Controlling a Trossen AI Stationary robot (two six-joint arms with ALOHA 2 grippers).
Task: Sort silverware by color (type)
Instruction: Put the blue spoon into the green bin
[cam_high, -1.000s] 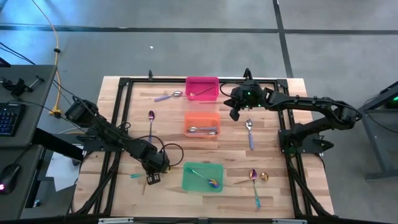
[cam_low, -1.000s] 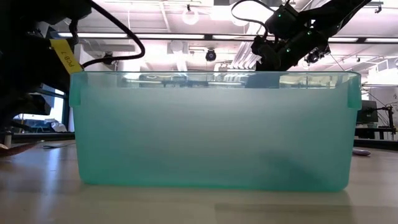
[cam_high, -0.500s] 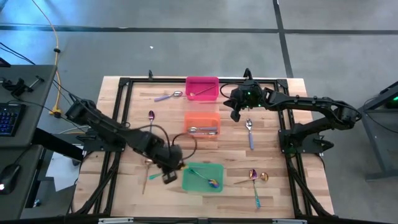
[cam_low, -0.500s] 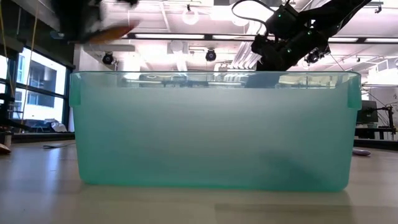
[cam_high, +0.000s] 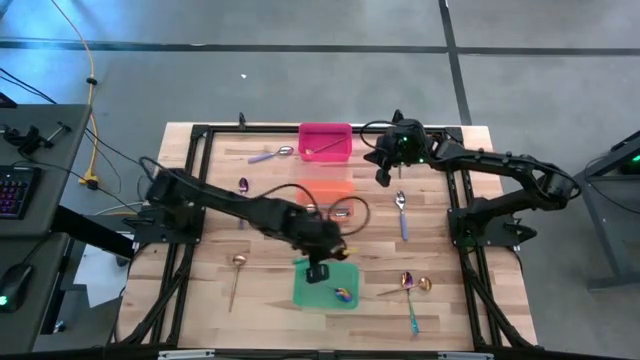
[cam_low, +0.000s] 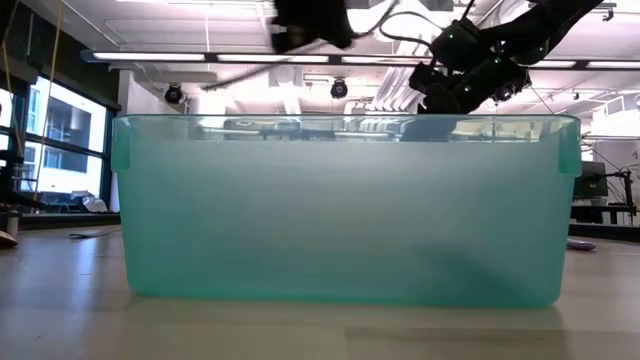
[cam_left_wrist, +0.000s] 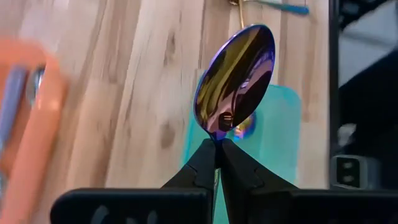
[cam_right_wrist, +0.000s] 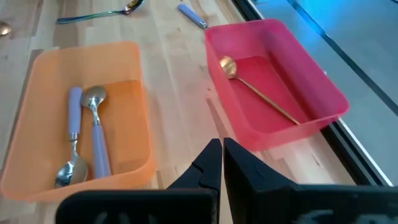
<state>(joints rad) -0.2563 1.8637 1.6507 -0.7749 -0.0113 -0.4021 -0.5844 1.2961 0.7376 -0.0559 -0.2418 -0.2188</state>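
Observation:
My left gripper (cam_high: 318, 272) hangs above the far rim of the green bin (cam_high: 325, 288) and is shut on an iridescent purple-gold spoon (cam_left_wrist: 236, 78). Another iridescent spoon (cam_high: 343, 293) lies inside that bin. My right gripper (cam_high: 384, 176) hovers shut and empty between the pink bin (cam_high: 325, 143) and the orange bin (cam_high: 322, 190), as its wrist view (cam_right_wrist: 221, 152) shows. The pink bin holds a gold spoon (cam_right_wrist: 255, 90). The orange bin holds lilac-handled silver spoons (cam_right_wrist: 84, 140). A gold spoon (cam_high: 238, 265) lies on the near-left table. My left gripper pinches the iridescent spoon between its two fingertips at the neck (cam_left_wrist: 218, 135), just behind the bowl. The bowl sticks out past the fingertips. The spoon is lifted clear, over the table and the green bin; its handle sticks out behind the fingers.
Loose silverware lies about the table: a purple spoon (cam_high: 243, 186), a lilac-handled one (cam_high: 272, 154), a silver one (cam_high: 401, 208) and a few near the right near corner (cam_high: 410, 287). A black frame (cam_high: 197, 150) borders the wooden table. The green bin (cam_low: 340, 210) fills the low view.
My left gripper has risen from the near-left part of the table and swung right to above the green bin, carrying the iridescent spoon lifted clear. The gold spoon that lay beside it stays on the table. My right gripper has shifted slightly toward the far right.

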